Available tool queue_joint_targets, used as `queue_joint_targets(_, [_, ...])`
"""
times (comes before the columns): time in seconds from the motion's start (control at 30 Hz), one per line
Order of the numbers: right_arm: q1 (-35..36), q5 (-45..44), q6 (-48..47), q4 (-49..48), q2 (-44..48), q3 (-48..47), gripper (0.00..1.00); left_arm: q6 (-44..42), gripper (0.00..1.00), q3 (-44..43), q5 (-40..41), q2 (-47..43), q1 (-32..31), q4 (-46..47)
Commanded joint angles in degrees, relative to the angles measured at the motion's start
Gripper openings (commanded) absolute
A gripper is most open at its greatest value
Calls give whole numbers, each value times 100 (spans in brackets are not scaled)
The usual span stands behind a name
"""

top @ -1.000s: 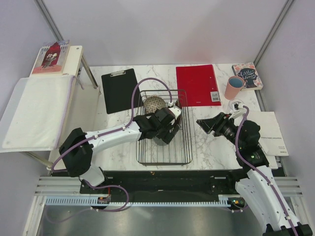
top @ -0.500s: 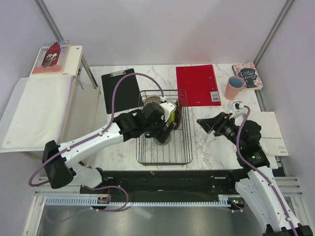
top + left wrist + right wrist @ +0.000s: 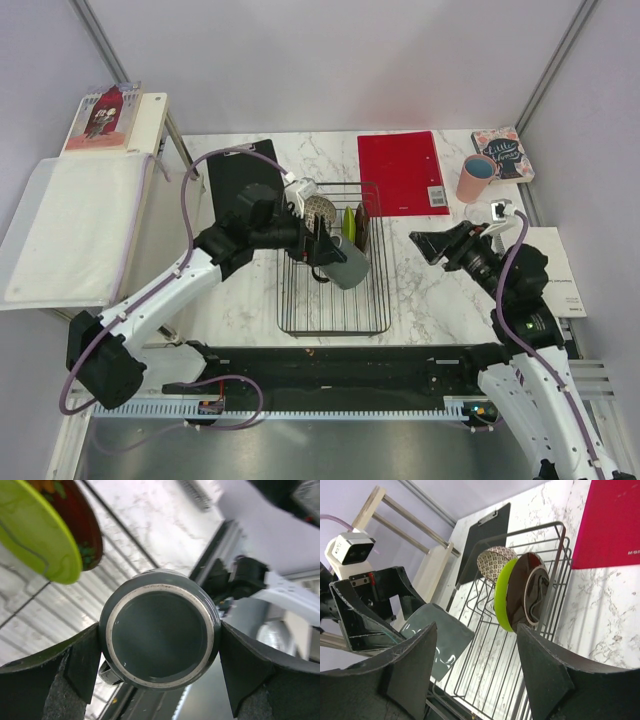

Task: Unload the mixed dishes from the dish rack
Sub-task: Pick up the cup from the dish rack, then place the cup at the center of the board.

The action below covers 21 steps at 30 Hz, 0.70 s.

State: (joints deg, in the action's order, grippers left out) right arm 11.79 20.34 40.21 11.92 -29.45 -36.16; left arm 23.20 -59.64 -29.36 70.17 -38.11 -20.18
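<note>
Left gripper [image 3: 160, 650] clamped on grey mug [image 3: 350, 268], mug tilted over dish rack [image 3: 335, 326]. Right gripper [image 3: 428, 243] jaws apart, empty, right of rack. Lime-green plate [image 3: 348, 224], dark red plate [image 3: 362, 228], mesh bowl [image 3: 318, 208] inside rack.

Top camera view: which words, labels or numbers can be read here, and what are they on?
"Little": on the right book; the word below it is too blurred to read.
White label on the red folder: print too small to read.
Paper at the right edge: printed lines too small to read.
Left book: cover text too blurred to read.
</note>
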Motion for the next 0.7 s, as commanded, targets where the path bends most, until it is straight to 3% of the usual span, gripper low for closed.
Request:
queue_joint_targets(0.0, [16,-267,-101,117,133,-216,72,1597,2,496,-1808,-364,417,2630])
queue_joint_targets(0.2, [16,-189,-101,73,203,-119,73,3794,2,1375,-2302,-101,822,5688])
queue_joint_targets(0.4, [25,119,-154,-5,247,-5,73,5808,2,1937,-1767,620,884,8331])
queue_joint_targets(0.47, [25,400,-84,-137,256,56,72,6266,2,2096,-1371,839,884,8784])
queue_joint_targets(0.67, [25,1033,277,-866,247,329,72,6469,2,2070,-975,1086,875,9252])
